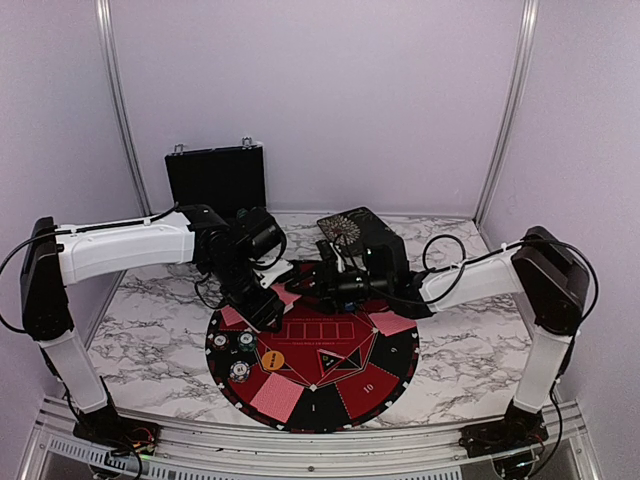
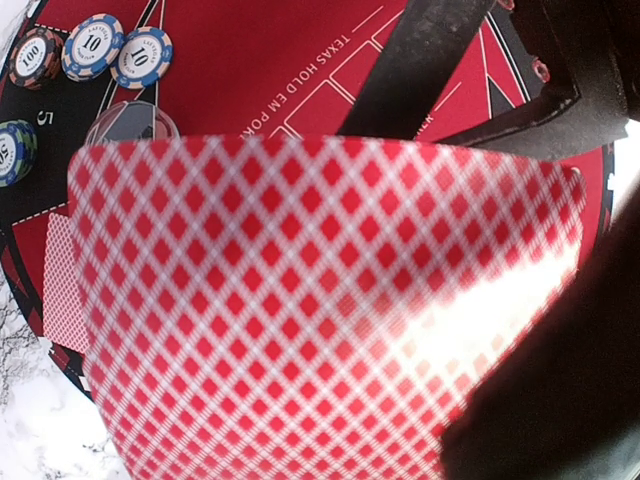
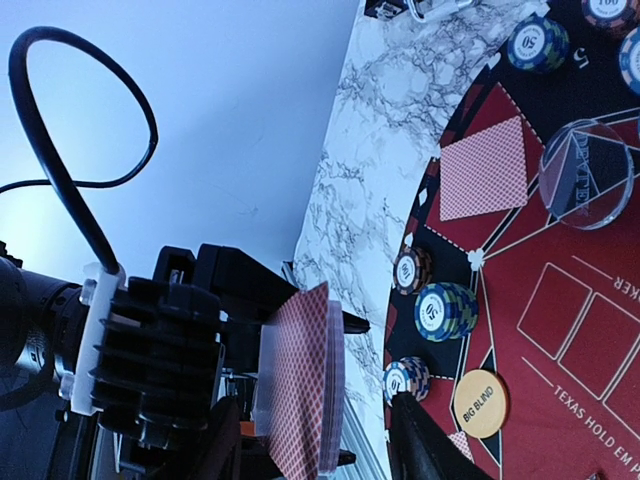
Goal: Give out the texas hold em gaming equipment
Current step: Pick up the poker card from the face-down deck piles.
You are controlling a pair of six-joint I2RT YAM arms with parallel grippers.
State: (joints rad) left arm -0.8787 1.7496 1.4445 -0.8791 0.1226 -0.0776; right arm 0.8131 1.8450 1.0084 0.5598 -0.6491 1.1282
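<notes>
My left gripper (image 1: 262, 305) hangs over the left part of the round mat (image 1: 330, 395), shut on a deck of red-backed cards (image 2: 300, 300) that it holds on edge. The deck (image 3: 300, 390) fills the left wrist view and hides that gripper's fingers. My right gripper (image 3: 308, 425) stands open, one dark finger (image 3: 425, 440) on each side of the deck's edge, with gaps showing. Single face-down cards (image 1: 275, 398) (image 1: 392, 322) lie on the mat. Chip stacks (image 3: 445, 310) (image 3: 412, 270), an orange "big blind" disc (image 3: 480, 403) and a clear disc (image 3: 587, 172) sit on the mat's left side.
A black hinged case (image 1: 215, 178) stands open at the back left. A black object with a dotted top (image 1: 350, 225) lies behind the right gripper. White marble table (image 1: 150, 340) surrounds the mat. The two arms meet over the mat's far edge.
</notes>
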